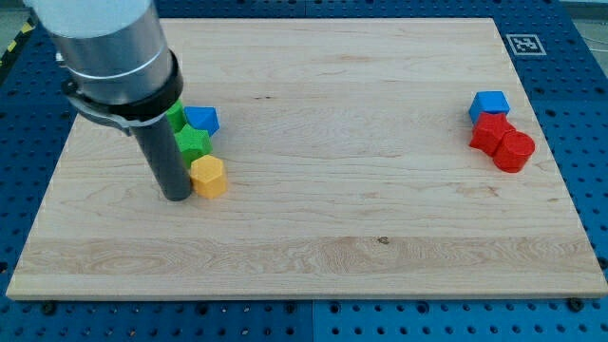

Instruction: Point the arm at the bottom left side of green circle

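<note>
My tip point(175, 196) rests on the board at the view's left, touching or almost touching the left side of a yellow hexagon block point(208, 177). Just above the yellow block sits a green block point(195, 142) with a notched outline. A second green block point(178, 116) is mostly hidden behind the rod, so I cannot tell its shape. A blue block point(202, 120) lies to the right of that hidden green block. My tip is below and left of the notched green block, and straight below the hidden one.
At the view's right a blue block point(490, 104) sits above a red block point(490, 132) and a red cylinder point(516, 151), all clustered together. The wooden board point(332, 237) lies on a blue perforated table. A marker tag point(523, 43) sits at the top right corner.
</note>
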Robot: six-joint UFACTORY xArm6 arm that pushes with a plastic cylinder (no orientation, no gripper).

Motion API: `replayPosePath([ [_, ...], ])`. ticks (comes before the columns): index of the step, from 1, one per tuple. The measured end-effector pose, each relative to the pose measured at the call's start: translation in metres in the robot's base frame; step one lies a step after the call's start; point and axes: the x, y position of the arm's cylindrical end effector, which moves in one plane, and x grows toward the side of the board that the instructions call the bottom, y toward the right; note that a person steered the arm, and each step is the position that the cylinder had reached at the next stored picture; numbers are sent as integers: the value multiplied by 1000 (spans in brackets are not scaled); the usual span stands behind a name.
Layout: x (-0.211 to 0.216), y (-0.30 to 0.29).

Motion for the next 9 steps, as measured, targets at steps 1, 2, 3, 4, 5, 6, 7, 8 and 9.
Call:
replayPosePath([
  [1, 0, 1],
  [2, 0, -9],
  [3, -3, -29],
  [4, -16, -29],
  [5, -22, -29],
  [6, -39, -35],
  [7, -53, -41],
  [8, -55, -44],
  [9, -64, -49],
])
